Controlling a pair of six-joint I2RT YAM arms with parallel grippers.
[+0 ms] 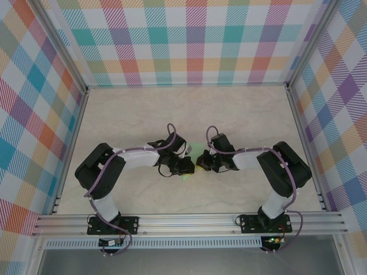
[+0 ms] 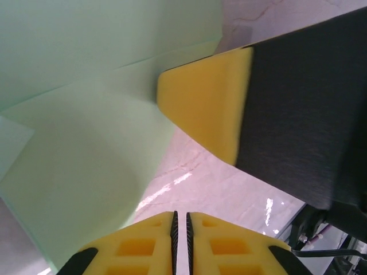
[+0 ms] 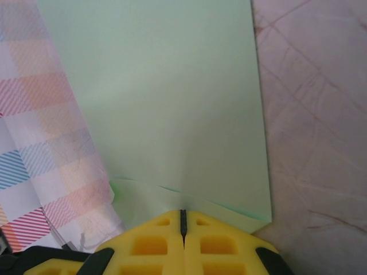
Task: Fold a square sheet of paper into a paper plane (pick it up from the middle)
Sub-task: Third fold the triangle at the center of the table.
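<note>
The pale mint-green sheet of paper (image 1: 186,175) peeks out between and below the two grippers at the table's middle. In the right wrist view the paper (image 3: 172,103) rises straight from my right gripper (image 3: 183,213), which is shut on its folded lower edge; a second layer shows beneath. My left gripper (image 2: 180,215) has its jaws drawn together to a hairline slit with bare table behind them. The paper (image 2: 86,143) lies to its left in overlapping layers. The right gripper's yellow finger (image 2: 206,109) presses at the paper's edge. From above, the left gripper (image 1: 184,165) and right gripper (image 1: 200,161) almost touch.
The beige marbled table (image 1: 241,114) stretches back and sideways from the arms. Plaid walls (image 1: 189,40) close it on three sides, with aluminium rails (image 1: 189,220) along the near edge and posts at the sides.
</note>
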